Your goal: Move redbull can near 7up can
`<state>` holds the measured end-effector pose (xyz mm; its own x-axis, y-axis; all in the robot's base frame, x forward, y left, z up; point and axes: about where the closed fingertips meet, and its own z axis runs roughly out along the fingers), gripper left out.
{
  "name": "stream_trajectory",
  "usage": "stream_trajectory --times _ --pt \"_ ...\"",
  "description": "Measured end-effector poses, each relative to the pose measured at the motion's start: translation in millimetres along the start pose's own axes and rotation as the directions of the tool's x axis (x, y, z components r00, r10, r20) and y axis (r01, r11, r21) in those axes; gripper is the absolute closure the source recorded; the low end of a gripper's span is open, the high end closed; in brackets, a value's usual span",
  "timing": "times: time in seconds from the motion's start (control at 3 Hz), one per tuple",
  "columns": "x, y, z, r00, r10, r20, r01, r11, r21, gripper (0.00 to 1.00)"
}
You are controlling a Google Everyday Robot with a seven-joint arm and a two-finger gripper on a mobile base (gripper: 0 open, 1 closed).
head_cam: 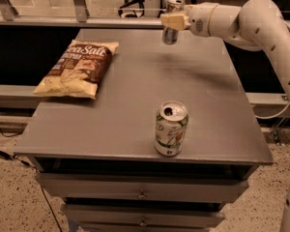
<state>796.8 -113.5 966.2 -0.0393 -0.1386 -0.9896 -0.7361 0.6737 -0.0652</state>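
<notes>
The redbull can [170, 33] is a slim silver can held upright in the air above the far part of the grey table [135, 91]. My gripper [173, 21] is shut on the can's middle, with the white arm reaching in from the right. The 7up can [170, 128] is white with green markings and an open silver top. It stands upright near the table's front edge, well in front of the held can.
A brown and yellow sea salt chip bag [79, 68] lies flat on the table's left side. Drawers [142, 193] sit under the tabletop. A rail and chair legs stand beyond the far edge.
</notes>
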Motion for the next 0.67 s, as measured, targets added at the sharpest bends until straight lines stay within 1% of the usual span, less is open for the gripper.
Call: stream_trajectory --times 0.33,0.67 --pt "2.1 35.8 -19.4 0.999 -0.028 -0.03 0.024 0.9927 -0.118 1.0" --pt "0.4 61.9 -50.5 0.997 -0.051 -0.049 0.041 0.9817 -0.186 1.0"
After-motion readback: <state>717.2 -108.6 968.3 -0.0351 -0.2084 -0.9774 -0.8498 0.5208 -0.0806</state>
